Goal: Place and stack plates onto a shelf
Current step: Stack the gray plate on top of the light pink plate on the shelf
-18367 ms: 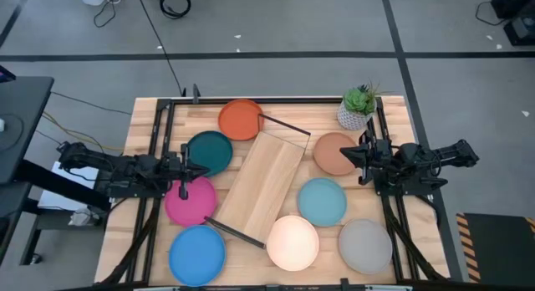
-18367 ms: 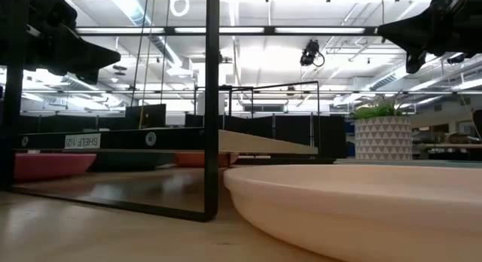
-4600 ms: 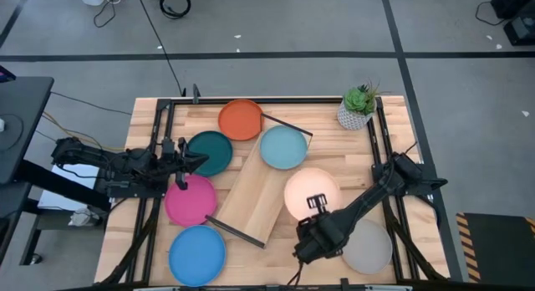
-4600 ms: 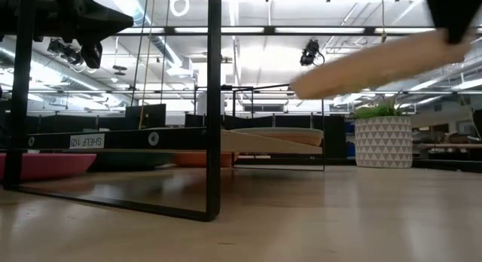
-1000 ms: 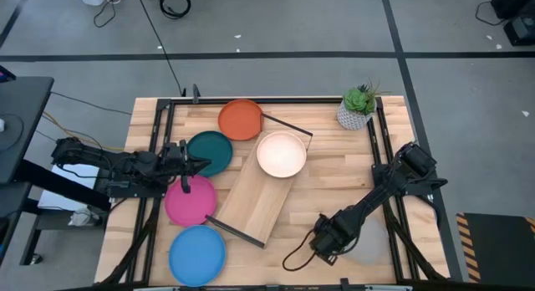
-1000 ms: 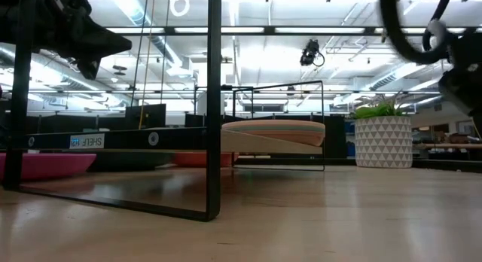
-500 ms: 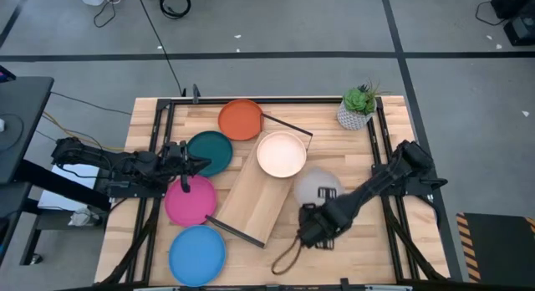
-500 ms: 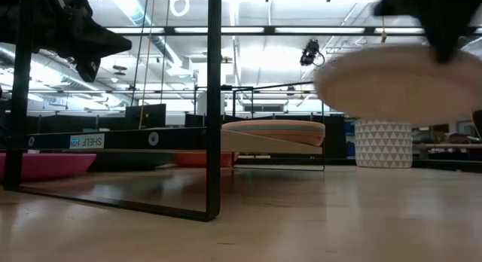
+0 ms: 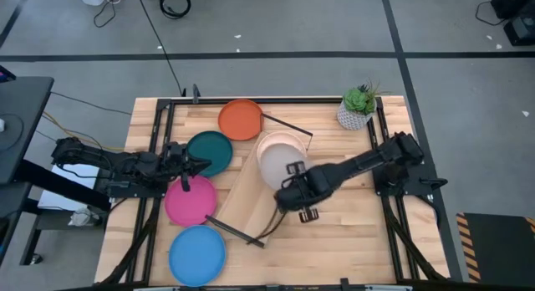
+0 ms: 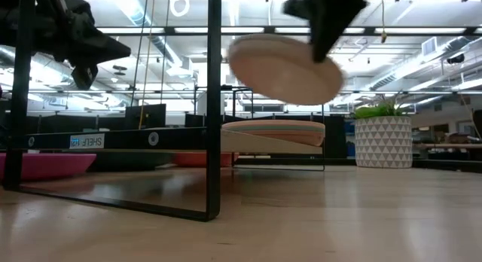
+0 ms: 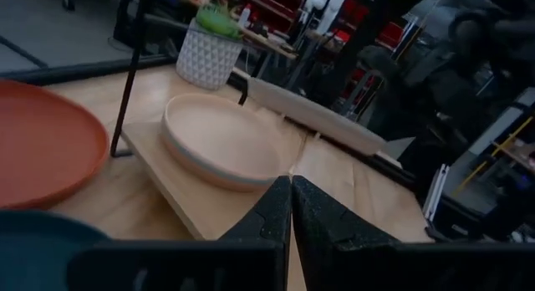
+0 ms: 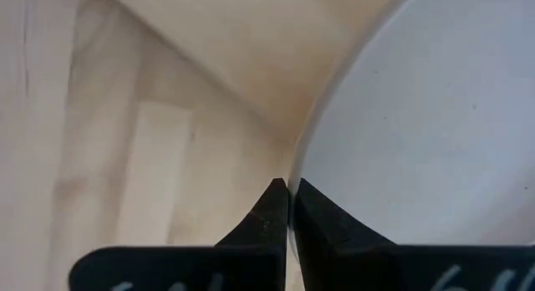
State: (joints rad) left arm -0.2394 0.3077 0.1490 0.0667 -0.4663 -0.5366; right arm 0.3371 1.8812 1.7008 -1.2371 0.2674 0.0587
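Observation:
My right gripper (image 9: 290, 189) is shut on the grey plate (image 9: 276, 166), held in the air over the light wooden shelf (image 9: 251, 199). The plate hangs partly above a stack of plates with the cream one (image 9: 282, 142) on top, which rests on the shelf's far end. In the low view the grey plate (image 10: 285, 68) is tilted above the stack (image 10: 275, 132). My left gripper (image 9: 191, 165) is shut and empty beside the dark teal plate (image 9: 211, 150). Orange (image 9: 241, 119), pink (image 9: 191, 201) and bright blue (image 9: 197, 253) plates lie on the table. My right gripper pinches the grey plate's rim (image 12: 298, 167) between its two fingers, at the plate's near right side. The plate is lifted clear of the shelf and the stack. It is tilted, with its underside showing in the low view.
A potted plant (image 9: 358, 107) stands at the table's far right corner. The shelf's thin black frame ends (image 9: 286, 125) rise at both short ends; the near one (image 10: 213, 104) stands tall in the low view. Bare tabletop (image 9: 351, 232) lies right of the shelf.
My right gripper has lifted the grey plate from the table's near right and carried it up and toward the far left. It now hangs over the shelf partly above the cream-topped stack. The plate has tipped as it went.

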